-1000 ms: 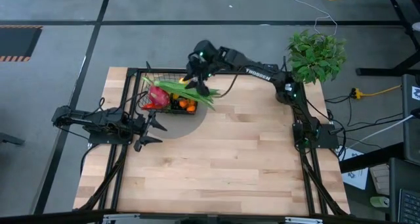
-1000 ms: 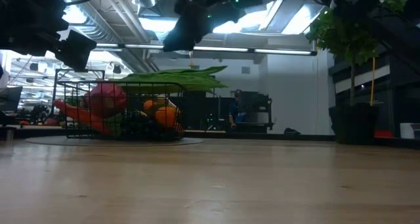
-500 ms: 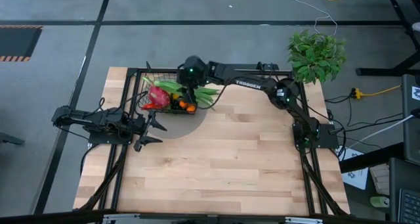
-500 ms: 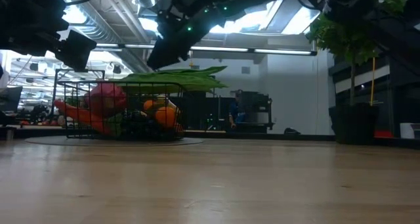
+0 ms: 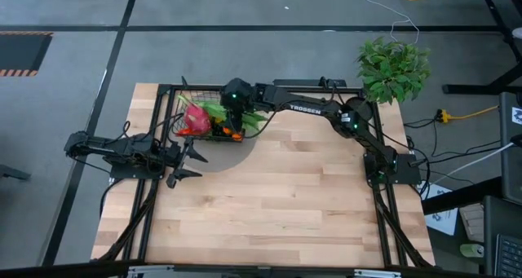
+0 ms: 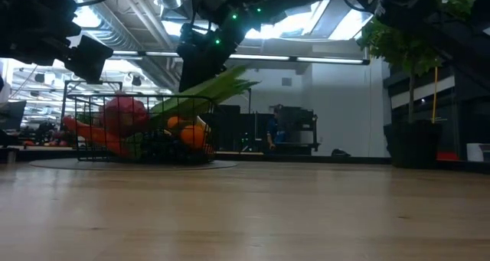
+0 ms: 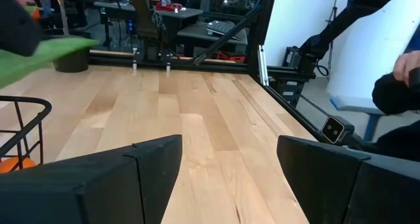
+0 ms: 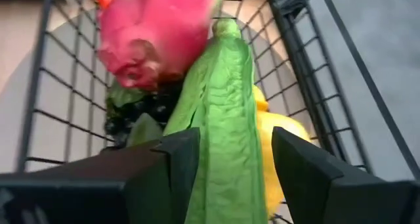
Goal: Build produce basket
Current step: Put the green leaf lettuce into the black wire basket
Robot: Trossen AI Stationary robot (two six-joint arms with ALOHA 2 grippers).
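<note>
The black wire basket [image 5: 184, 94] stands on a round grey mat at the table's far left. It holds a pink dragon fruit [image 5: 194, 117], oranges [image 6: 191, 135], dark grapes [image 8: 141, 109], a yellow fruit [image 8: 282, 132] and a carrot [image 6: 92, 132]. A long green leek lies tilted. Its left end is down inside the basket and its right end sticks up over the rim. My right gripper [image 5: 232, 107] is over the basket, down on the leek. My left gripper [image 5: 192, 160] is open and empty, near the basket's near side. My right gripper has the green leek [image 8: 226, 119] between its two fingers [image 8: 177, 165], around its middle. The fingers come from above, pointing down into the basket, and stand on either side of the leek. The leek slants, its lower end among the produce and its upper end over the rim.
A leafy potted plant [image 5: 394, 68] stands at the table's far right corner. The wooden table [image 5: 285, 205] is bare in the middle and toward the near edge. A dark frame [image 5: 163, 196] runs along the table's sides.
My right gripper has gone toward the table's left and down onto the basket. The green leek lay level across the basket's rim. It is now tipped, with the end over the basket pushed down inside and the right end raised.
</note>
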